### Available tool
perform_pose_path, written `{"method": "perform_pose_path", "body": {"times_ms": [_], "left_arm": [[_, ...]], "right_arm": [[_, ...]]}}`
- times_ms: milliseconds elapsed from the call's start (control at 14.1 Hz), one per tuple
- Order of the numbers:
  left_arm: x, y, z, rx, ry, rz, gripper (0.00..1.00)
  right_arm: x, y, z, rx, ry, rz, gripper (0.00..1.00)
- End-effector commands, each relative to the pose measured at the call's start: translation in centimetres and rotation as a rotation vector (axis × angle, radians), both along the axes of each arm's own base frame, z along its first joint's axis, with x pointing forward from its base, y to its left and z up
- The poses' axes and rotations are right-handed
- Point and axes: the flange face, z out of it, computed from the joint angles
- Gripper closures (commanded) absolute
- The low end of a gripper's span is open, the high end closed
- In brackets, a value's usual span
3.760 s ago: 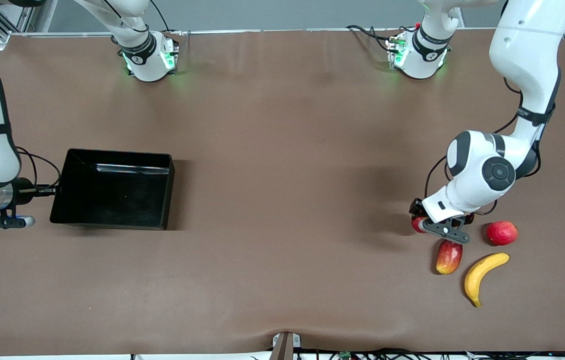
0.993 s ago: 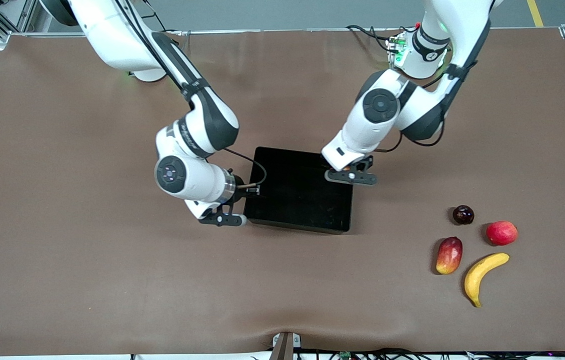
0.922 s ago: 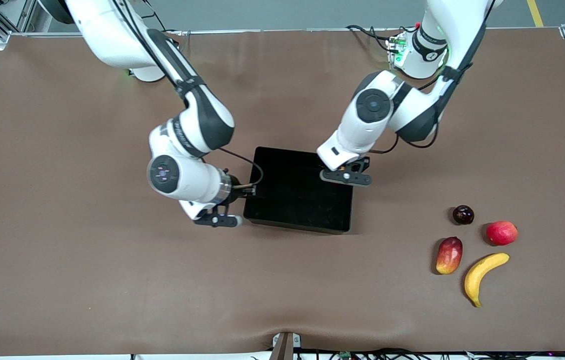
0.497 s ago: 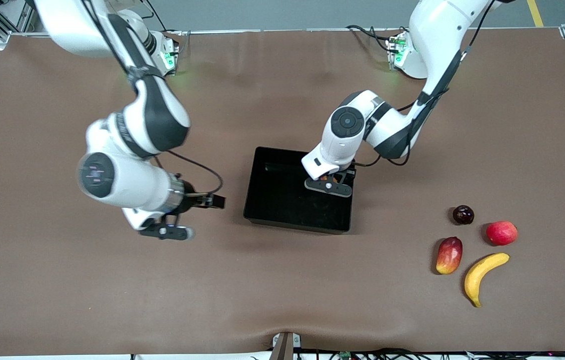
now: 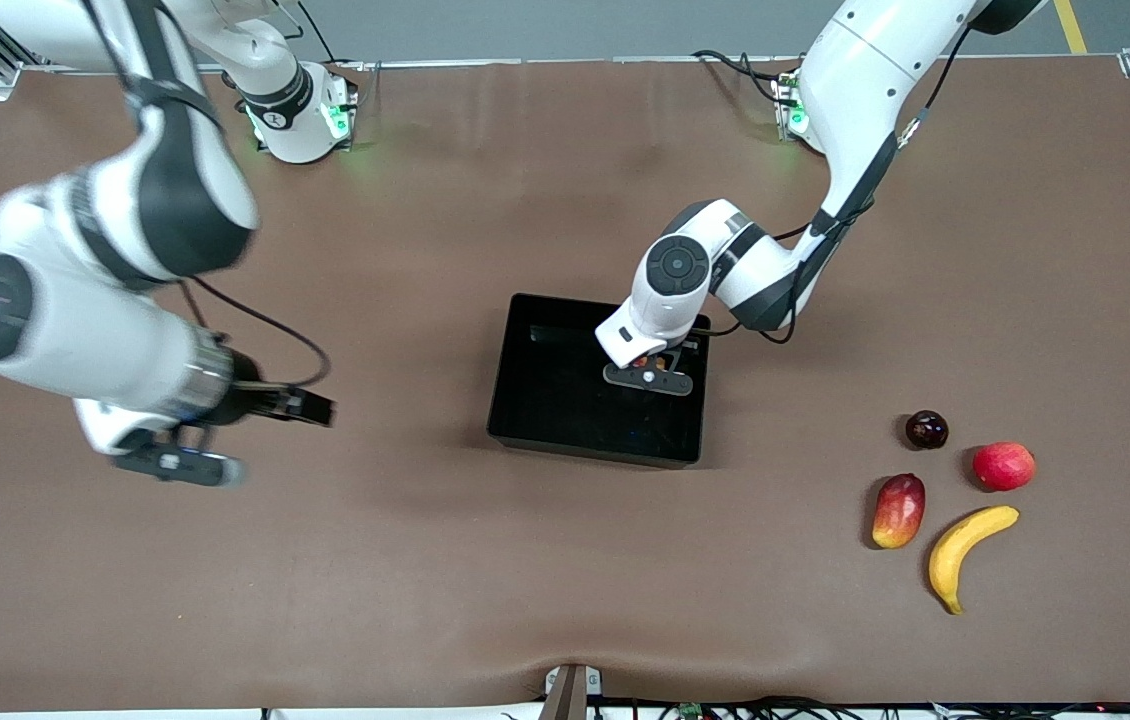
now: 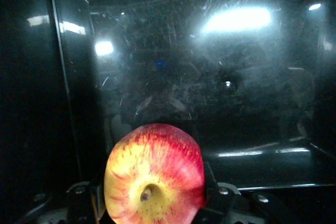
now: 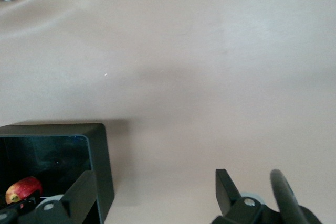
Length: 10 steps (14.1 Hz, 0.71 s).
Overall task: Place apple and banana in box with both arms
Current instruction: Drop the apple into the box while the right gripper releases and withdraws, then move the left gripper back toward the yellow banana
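My left gripper is shut on the apple, red with yellow patches, and holds it low inside the box, over the corner toward the left arm's end. The left wrist view shows the box's glossy black floor just beneath the apple. My right gripper is open and empty over bare table, apart from the box, toward the right arm's end. Its wrist view shows the box's wall and the apple. The banana lies on the table near the left arm's end, close to the front camera.
An elongated red-yellow fruit lies beside the banana. A round red-pink fruit and a small dark fruit lie just farther from the camera. The brown table stretches wide around the box.
My right gripper let go of the box after dragging it to the middle and pulled back toward its end. My left gripper carried the apple over the box and lowered into it.
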Motion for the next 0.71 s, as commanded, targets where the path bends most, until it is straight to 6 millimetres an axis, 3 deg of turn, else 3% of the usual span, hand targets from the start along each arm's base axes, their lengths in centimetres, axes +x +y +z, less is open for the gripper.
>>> {"method": "perform_pose_path", "body": {"times_ms": [0, 71, 142, 213, 284, 426, 639], "left_arm": [[-0.1, -1.2, -0.3, 0.005, -0.037, 0.014, 0.99], [-0.3, -1.2, -1.0, 0.011, -0.039, 0.023, 0.88], [-0.3, -1.2, -1.3, 0.022, -0.05, 0.024, 0.62], [-0.3, -1.2, -1.4, 0.036, -0.065, 0.026, 0.26], [-0.2, -1.2, -1.1, 0.047, -0.087, 0.021, 0.0], [-0.1, -1.4, 0.2, 0.042, -0.107, 0.034, 0.0], [1.8, -0.6, 6.9, 0.028, -0.175, 0.064, 0.0]], "right_arm": [[-1.5, -6.8, 4.0, 0.004, -0.003, 0.053, 0.0], [-1.8, -8.8, 4.8, 0.008, -0.001, 0.084, 0.0], [-2.2, -11.2, 5.5, 0.009, -0.004, 0.092, 0.0], [-2.9, -12.3, 6.8, -0.002, -0.011, 0.096, 0.0], [-3.5, -13.4, 7.7, -0.008, -0.008, 0.082, 0.0], [-5.3, -16.6, 10.0, -0.022, 0.0, 0.048, 0.0], [-8.6, -17.2, 12.1, -0.113, 0.024, 0.088, 0.0]]}}
